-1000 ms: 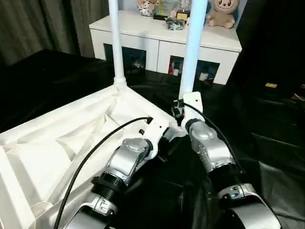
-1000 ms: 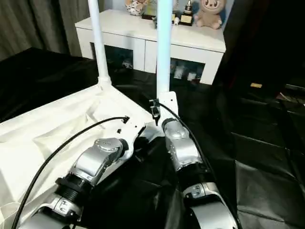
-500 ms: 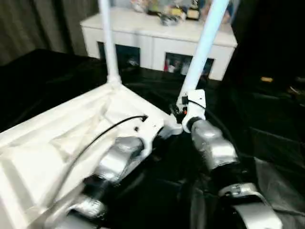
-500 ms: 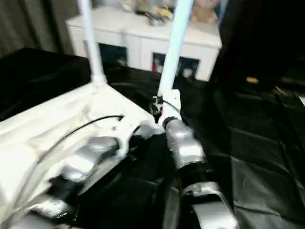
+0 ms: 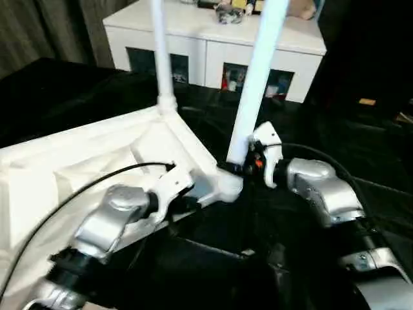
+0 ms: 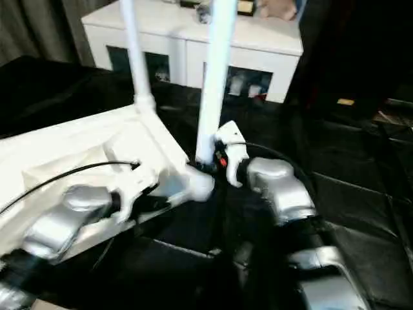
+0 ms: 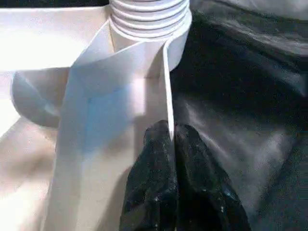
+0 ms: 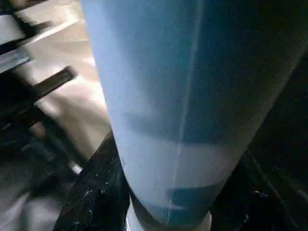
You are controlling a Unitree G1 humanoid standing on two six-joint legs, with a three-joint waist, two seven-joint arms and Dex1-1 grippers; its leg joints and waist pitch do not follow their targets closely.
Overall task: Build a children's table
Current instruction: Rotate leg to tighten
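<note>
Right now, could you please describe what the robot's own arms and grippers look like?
Both forearms are rounded brushed-silver housings with black joints. The left arm carries a thin black cable looping along it to a white wrist bracket. The right arm ends in a white wrist piece with a small red-orange detail. The left gripper's fingers are glossy black.

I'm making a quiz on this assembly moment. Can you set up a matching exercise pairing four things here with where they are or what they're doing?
Things:
1. left gripper
2. right gripper
3. far leg
4. cabinet

States:
a. stands behind the table
b. clamped on the table top's rim
c. around the near leg by its base
d. upright in its corner

Pairs: 1-b, 2-c, 3-d, 4-a
</note>
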